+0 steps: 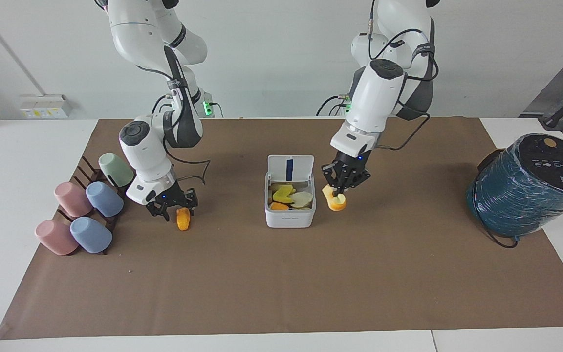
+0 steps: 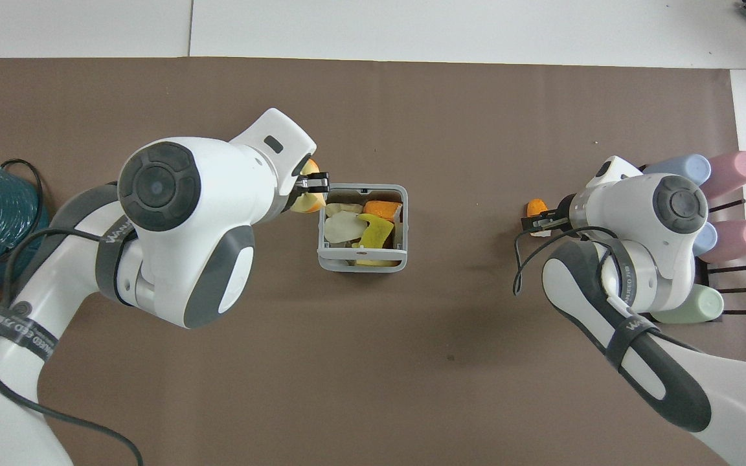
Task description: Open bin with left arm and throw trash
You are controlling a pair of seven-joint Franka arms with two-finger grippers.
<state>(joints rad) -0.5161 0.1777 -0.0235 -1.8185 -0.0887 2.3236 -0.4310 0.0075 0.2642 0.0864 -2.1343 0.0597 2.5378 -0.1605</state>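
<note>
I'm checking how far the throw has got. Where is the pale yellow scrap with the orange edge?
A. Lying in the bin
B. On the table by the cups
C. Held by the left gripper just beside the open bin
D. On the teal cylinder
C: the left gripper is shut on the scrap, raised beside the bin, not yet over its opening.

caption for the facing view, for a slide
Left gripper carries a pale yellow scrap beside the open bin; right gripper at an orange scrap.
</note>
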